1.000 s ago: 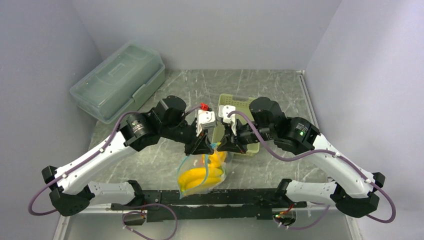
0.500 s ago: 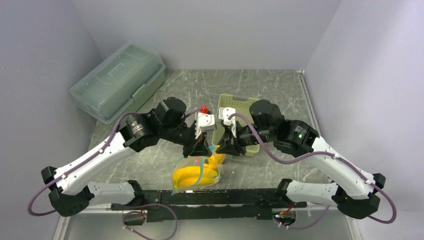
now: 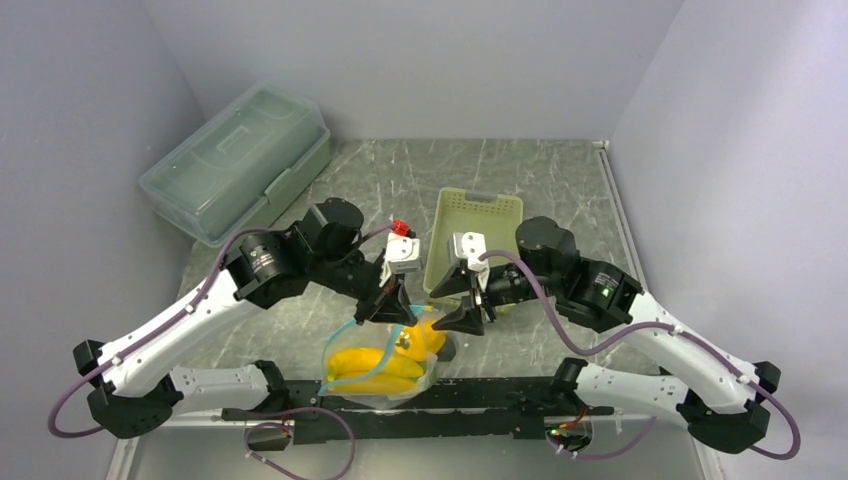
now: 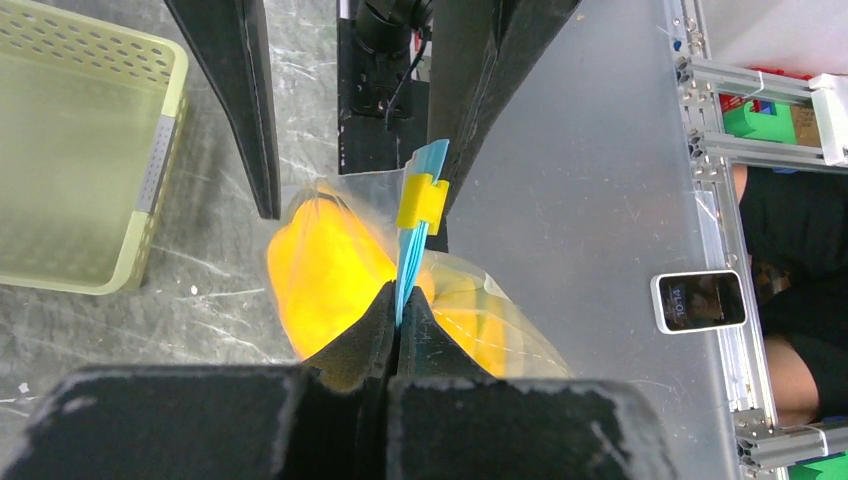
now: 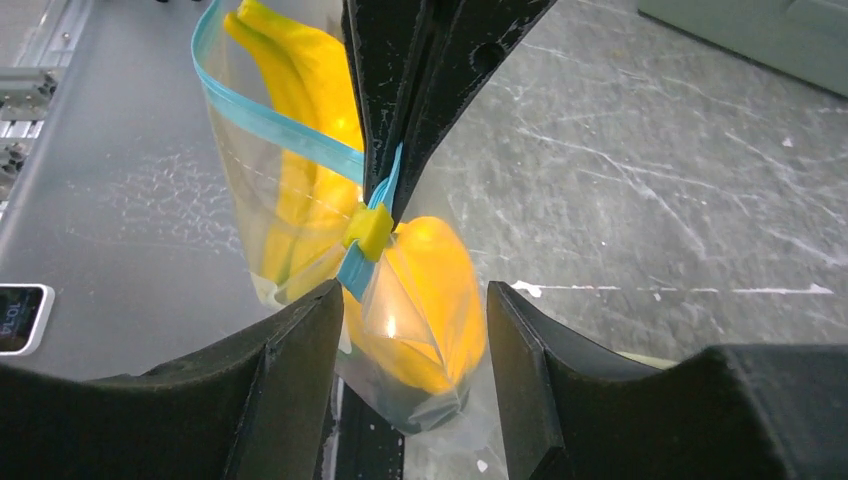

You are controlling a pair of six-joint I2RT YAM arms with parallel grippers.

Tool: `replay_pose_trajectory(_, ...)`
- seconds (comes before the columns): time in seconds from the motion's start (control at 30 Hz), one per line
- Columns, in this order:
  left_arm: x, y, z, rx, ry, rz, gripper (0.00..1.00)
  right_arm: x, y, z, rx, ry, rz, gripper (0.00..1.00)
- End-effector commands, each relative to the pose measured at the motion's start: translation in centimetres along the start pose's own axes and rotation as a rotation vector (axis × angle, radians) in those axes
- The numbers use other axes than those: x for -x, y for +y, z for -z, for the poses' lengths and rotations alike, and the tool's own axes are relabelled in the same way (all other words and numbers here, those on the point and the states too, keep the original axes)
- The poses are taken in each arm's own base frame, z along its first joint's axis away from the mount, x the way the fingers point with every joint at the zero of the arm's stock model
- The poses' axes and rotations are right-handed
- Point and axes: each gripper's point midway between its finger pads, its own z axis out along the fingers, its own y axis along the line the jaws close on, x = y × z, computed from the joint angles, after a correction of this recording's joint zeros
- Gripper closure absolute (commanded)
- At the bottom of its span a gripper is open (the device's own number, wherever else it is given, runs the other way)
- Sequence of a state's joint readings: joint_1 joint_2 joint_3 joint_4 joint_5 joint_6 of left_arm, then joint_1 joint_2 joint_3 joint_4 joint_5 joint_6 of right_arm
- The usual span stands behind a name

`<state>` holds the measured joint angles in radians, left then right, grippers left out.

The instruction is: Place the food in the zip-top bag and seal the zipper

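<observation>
The zip-top bag [image 3: 382, 366] hangs near the table's front edge with yellow banana-like food [image 3: 372, 361] inside it. My left gripper [image 3: 391, 306] is shut on the teal-blue zipper [image 4: 404, 268], just behind its yellow slider [image 4: 421, 201]. In the right wrist view the zipper [image 5: 268, 121] loops open to the left of the slider [image 5: 367, 229]. My right gripper [image 3: 466, 301] stands open just right of the bag. Its fingers [image 5: 301, 372] flank the bag's lower corner [image 5: 425, 300] without touching it. The left fingers [image 5: 420, 90] pinch the strip above.
A pale yellow-green perforated basket [image 3: 478, 208] sits behind the right gripper with nothing in it. A large translucent lidded box [image 3: 237, 160] stands at the back left. The metal rail [image 3: 500, 392] runs under the bag. A phone [image 4: 698, 300] lies beyond the edge.
My right gripper has opened and let go of the zipper. My left gripper has carried the bag left and nearer. The basket is now uncovered.
</observation>
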<state>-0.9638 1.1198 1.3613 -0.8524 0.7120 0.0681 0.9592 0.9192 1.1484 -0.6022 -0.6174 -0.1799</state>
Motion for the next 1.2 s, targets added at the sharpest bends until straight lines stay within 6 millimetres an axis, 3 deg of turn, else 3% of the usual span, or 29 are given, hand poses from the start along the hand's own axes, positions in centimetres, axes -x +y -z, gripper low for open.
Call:
replay_pose_trajectory(0.0, 1.6, -1.9, 0.9, -0.064, -0.061, -0.079, 1.00, 2.0, 0.9, -0.4, 0.072, -0.108, 0.083, 0.41)
replay_pose_trajectory(0.2, 2.0, -2.7, 1.4, -0.087, -0.080, -0.100, 1.00, 2.0, 1.0, -0.9, 0.091, -0.130, 0.100, 0.43)
replay_pose_trajectory(0.47, 2.3, -2.8, 1.5, -0.089, -0.099, -0.106, 1.00, 2.3, 1.0, -1.6, 0.119, -0.146, 0.100, 0.60)
replay_pose_trajectory(0.63, 2.3, -2.8, 1.5, -0.086, -0.104, -0.104, 1.00, 2.4, 1.0, -2.0, 0.132, -0.152, 0.098, 0.82)
replay_pose_trajectory(0.7, 2.2, -2.8, 1.4, -0.090, -0.100, -0.098, 1.00, 2.5, 1.1, -2.0, 0.138, -0.159, 0.099, 0.97)
replay_pose_trajectory(0.73, 2.3, -2.8, 1.4, -0.089, -0.100, -0.098, 1.00, 2.5, 1.1, -1.9, 0.137, -0.160, 0.101, 1.00)
replay_pose_trajectory(0.93, 2.2, -2.1, 1.4, -0.050, -0.092, -0.088, 1.00, 2.9, 1.0, -1.2, 0.104, -0.177, 0.121, 1.00)
replay_pose_trajectory(1.17, 2.4, -0.9, 1.7, 0.037, -0.092, -0.078, 0.61, 2.5, 0.7, -1.2, 0.096, -0.093, 0.064, 1.00)
